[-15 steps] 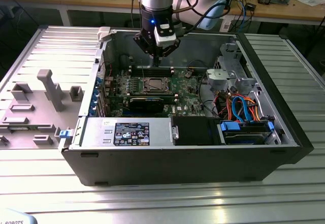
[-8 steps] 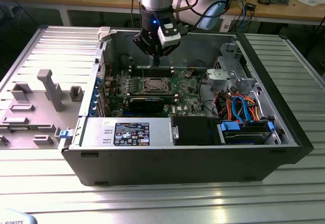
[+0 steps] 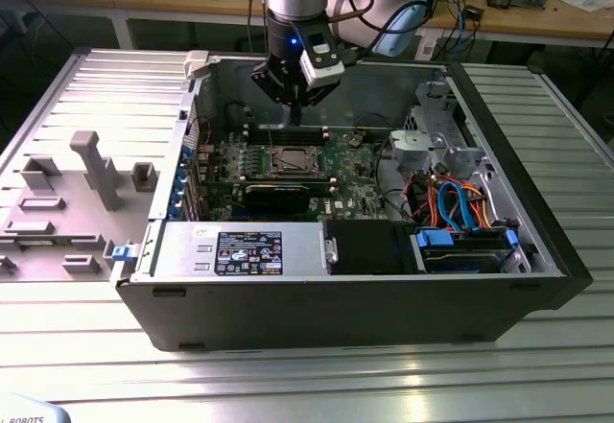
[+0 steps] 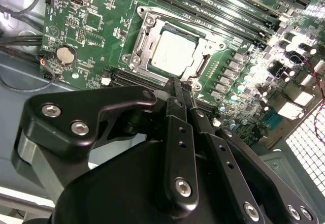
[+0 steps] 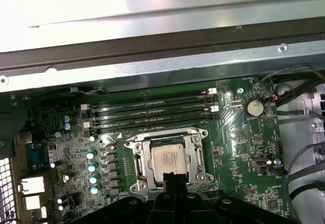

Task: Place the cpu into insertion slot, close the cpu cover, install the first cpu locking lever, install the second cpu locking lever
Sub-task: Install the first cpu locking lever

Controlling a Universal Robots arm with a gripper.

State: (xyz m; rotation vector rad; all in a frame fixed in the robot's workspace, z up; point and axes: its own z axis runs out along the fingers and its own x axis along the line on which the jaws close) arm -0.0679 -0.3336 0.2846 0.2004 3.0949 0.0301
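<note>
One cpu [image 5: 170,162], silver-grey top, is seated flat in the insertion slot [image 5: 145,169] near the middle of the green motherboard [image 5: 244,148]. Judged light, rigid, smooth-topped and fragile underneath; best taken by its opposite edges, never pressed on the face.

One cpu cover [image 4: 140,50], silvery frame, lies down around the chip, its window showing the metal top in both wrist views. Thin sheet metal, stiff but springy by my estimate. I cannot make out whether the locking levers are latched.

One end effector [image 4: 179,91], mine, black fingers drawn together with nothing between them, tips hovering just beside the socket's edge and above the board.

Four long memory slots [image 5: 152,113] run beside the socket. One coin cell [image 5: 254,107] sits further off.

One open computer case [image 3: 537,241] holds the board, with orange and blue cables [image 3: 460,207] at the exterior view's right. One ribbed metal surface [image 3: 317,375] carries the case.
</note>
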